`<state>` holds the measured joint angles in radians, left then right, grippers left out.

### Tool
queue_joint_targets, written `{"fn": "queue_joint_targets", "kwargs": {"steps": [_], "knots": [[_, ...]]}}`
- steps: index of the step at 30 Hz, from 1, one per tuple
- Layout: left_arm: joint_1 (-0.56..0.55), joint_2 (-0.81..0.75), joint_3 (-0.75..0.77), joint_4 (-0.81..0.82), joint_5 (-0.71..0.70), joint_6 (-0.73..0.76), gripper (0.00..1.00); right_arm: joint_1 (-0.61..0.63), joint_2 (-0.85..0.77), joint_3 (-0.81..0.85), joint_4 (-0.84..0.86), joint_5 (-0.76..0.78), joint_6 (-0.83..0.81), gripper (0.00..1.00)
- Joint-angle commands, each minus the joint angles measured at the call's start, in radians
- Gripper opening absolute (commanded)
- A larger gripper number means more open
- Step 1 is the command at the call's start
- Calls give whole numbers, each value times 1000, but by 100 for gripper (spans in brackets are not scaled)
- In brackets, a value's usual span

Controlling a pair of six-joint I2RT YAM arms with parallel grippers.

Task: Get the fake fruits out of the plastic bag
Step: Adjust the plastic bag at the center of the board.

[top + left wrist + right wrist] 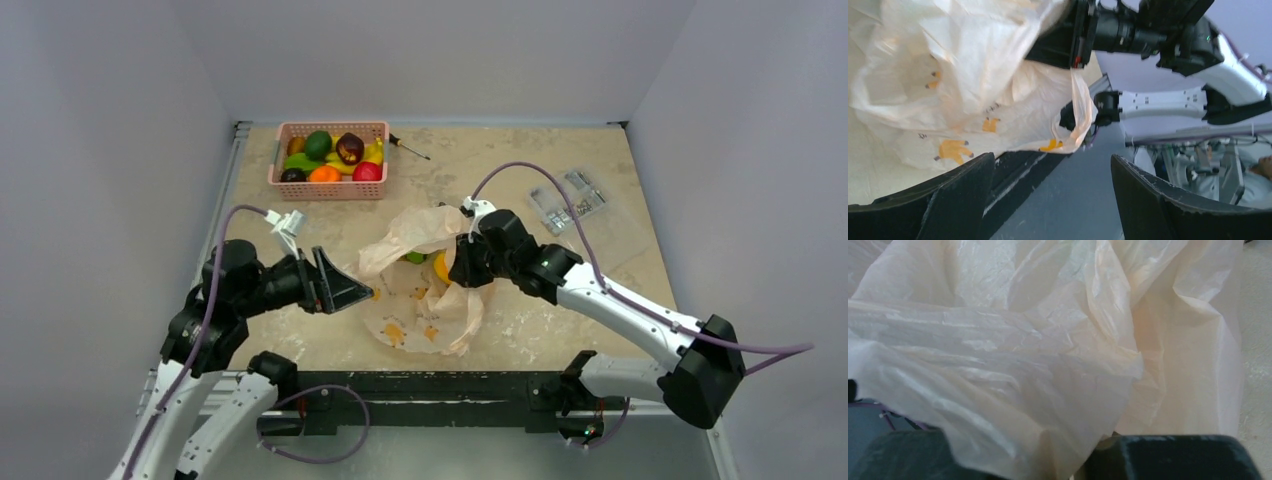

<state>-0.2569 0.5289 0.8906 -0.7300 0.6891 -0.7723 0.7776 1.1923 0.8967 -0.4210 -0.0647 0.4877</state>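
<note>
The plastic bag (422,300) lies crumpled at mid table, pale peach with orange marks. Through its open mouth show two fake fruits, a green one (415,257) and a yellow one (441,268). My right gripper (464,272) is at the bag's right side, and the wrist view is filled by bag film (1048,340) that runs down between its fingers (1168,457), which are slightly open and opening. My left gripper (352,290) stands wide open just left of the bag with nothing between its fingers (948,200). In the left wrist view the bag (973,100) hangs past the left finger.
A pink basket (328,188) of toy fruit stands at the back left, a screwdriver (408,147) beside it. A flat clear packet (572,200) of small parts lies at the back right. The black table-edge rail (430,385) runs between the arm bases.
</note>
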Motion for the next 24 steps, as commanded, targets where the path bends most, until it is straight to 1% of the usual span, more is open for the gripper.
{"fn": "queue_joint_targets", "kwargs": {"steps": [1,4,6,8,10,13,15,19,21,22,23,24], "knots": [[-291,72,50,4,-327,-25,84,-2,-40,25,2,-12,-42,22],[-449,86,50,97,-480,-42,83,0,-52,18,-47,39,-27,47],[-526,122,43,150,-522,-38,83,1,-68,7,-71,53,0,62],[-594,198,56,167,-532,-30,82,10,-90,-11,-89,77,29,71],[-672,289,92,168,-557,-6,80,27,-115,-26,-112,142,58,77],[-822,394,116,218,-625,32,80,35,-145,-56,-145,256,106,86],[-863,439,124,246,-650,32,80,37,-155,-71,-171,300,163,92],[-911,505,112,310,-681,2,79,72,-230,-148,-158,384,257,92],[-937,531,110,324,-729,-16,79,74,-267,-198,-112,395,260,88],[-948,545,109,326,-761,-28,79,74,-274,-220,-106,397,267,82],[-957,559,105,326,-801,-44,78,74,-275,-229,-114,407,282,71],[-964,572,97,329,-842,-70,77,74,-276,-242,-107,412,280,57]]}}
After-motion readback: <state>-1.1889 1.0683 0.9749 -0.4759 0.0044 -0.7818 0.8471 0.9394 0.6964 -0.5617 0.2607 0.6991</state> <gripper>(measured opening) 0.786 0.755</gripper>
